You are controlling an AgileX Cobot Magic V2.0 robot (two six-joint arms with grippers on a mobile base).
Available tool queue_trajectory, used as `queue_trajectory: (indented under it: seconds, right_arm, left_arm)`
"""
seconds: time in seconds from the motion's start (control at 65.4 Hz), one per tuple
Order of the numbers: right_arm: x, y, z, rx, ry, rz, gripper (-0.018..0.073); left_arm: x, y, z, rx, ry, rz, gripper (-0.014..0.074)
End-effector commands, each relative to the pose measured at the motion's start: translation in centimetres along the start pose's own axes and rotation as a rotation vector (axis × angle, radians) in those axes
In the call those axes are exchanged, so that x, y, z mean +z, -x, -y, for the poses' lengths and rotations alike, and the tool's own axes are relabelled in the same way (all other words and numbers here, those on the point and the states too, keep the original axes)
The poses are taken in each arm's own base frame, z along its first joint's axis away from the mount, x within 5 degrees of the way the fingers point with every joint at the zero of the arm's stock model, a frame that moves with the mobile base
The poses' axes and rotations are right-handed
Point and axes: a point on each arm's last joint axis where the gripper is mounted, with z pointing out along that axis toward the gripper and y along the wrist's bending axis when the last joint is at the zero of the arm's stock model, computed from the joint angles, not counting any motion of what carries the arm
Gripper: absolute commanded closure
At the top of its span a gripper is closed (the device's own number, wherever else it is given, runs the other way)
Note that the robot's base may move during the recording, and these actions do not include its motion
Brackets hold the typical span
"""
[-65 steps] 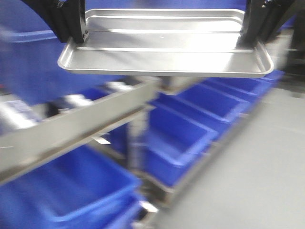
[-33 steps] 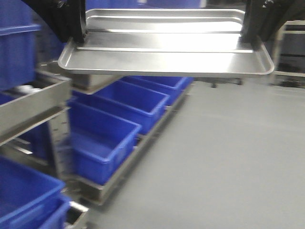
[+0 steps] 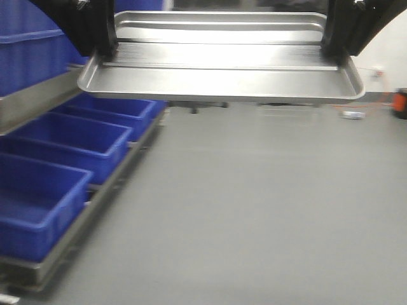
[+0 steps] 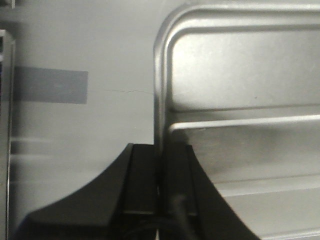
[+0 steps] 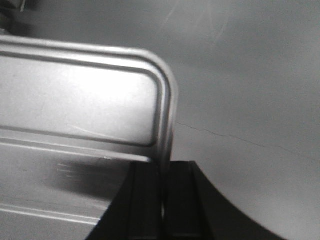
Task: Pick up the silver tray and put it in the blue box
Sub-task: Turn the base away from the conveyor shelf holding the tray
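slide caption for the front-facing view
Left pincer and right pincer hold the silver tray level by its ends, blue boxes at left.

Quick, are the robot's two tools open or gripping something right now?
Left tool: closed, clamping the left rim of the silver tray.
Right tool: closed, clamping the same tray's right rim.

The floor (image 3: 254, 210) is grey, flat and smooth. A thin crack (image 5: 225, 136) runs across it, and one spot has a darker grey patch (image 4: 50, 86). Along the left side stands a low metal rack (image 3: 82, 223) with a row of blue boxes (image 3: 70, 136) in it. A metal shelf (image 3: 32, 98) sits above them. Far back on the right is a white wall (image 3: 388, 57). Near it, something orange (image 3: 400, 101) is on the floor, too blurry to name.
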Motion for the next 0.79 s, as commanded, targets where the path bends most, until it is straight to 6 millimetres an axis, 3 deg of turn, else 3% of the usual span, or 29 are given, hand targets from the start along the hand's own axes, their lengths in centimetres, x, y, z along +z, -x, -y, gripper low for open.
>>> queue_trajectory:
  seconds: [0.0, 0.779]
  right_arm:
    - [-2.20, 1.04, 0.54, -0.038, -0.010, 0.113, 0.0503]
    - [-2.20, 1.04, 0.54, -0.038, -0.010, 0.113, 0.0503]
  left_arm:
    - [-2.27, 0.54, -0.64, 0.021, 0.017, 0.073, 0.0701]
    - [-2.27, 0.54, -0.64, 0.021, 0.017, 0.073, 0.0701]
